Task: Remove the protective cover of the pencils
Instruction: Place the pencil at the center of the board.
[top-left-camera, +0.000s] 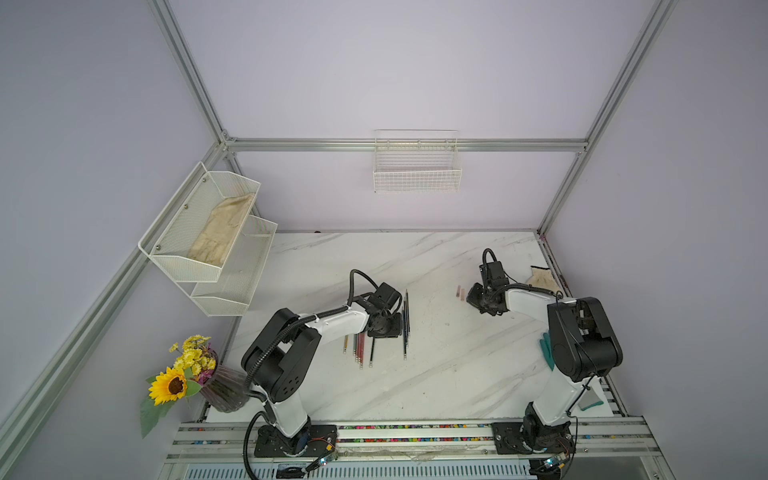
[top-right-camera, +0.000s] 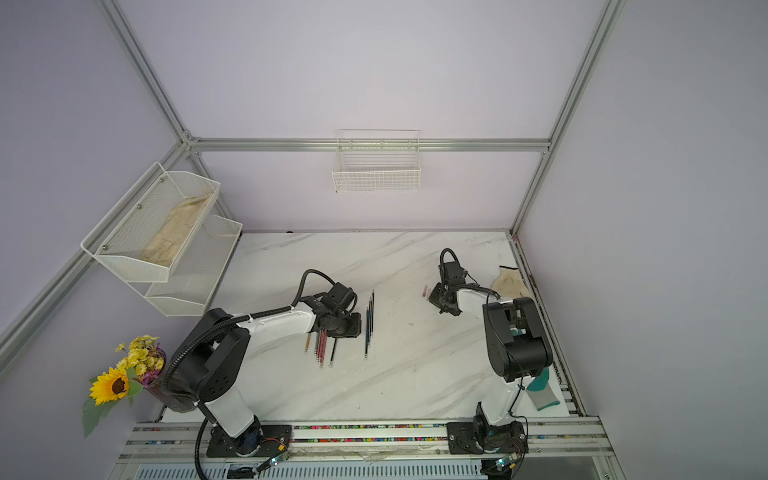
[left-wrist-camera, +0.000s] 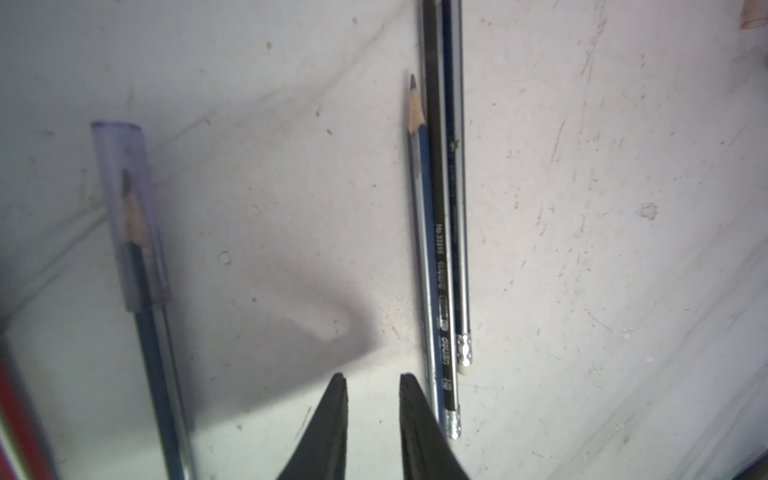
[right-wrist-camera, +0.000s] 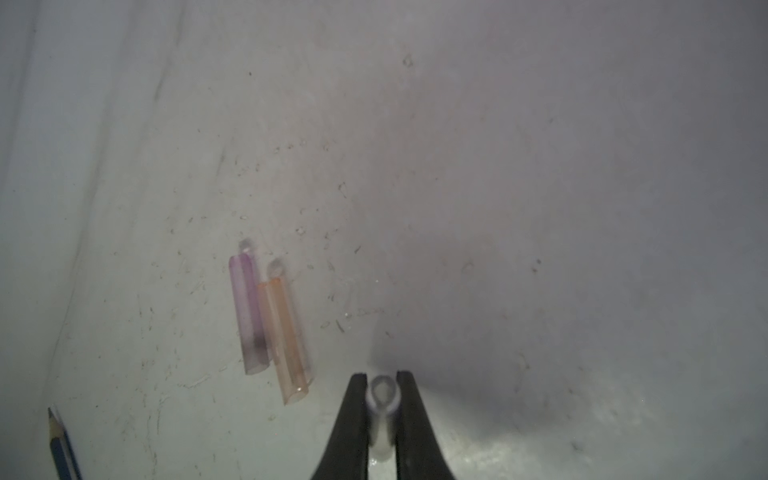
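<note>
Three bare-tipped dark pencils (left-wrist-camera: 436, 249) lie side by side on the marble table, just beside my left gripper (left-wrist-camera: 372, 376), which is open a little with only table between its fingers. Another pencil (left-wrist-camera: 153, 374) wears a clear violet protective cover (left-wrist-camera: 129, 216). In both top views more pencils (top-left-camera: 359, 349) (top-right-camera: 322, 347) lie under the left wrist. My right gripper (right-wrist-camera: 381, 376) is shut on a clear whitish cover (right-wrist-camera: 380, 440), held above the table. A purple cover (right-wrist-camera: 247, 316) and an orange cover (right-wrist-camera: 286, 336) lie loose beside it.
A pale glove (top-left-camera: 542, 276) lies at the back right and a teal glove (top-left-camera: 547, 351) near the right arm. A vase of flowers (top-left-camera: 224, 386) stands front left. A white mesh shelf (top-left-camera: 208, 241) and a wire basket (top-left-camera: 417, 174) hang on the walls.
</note>
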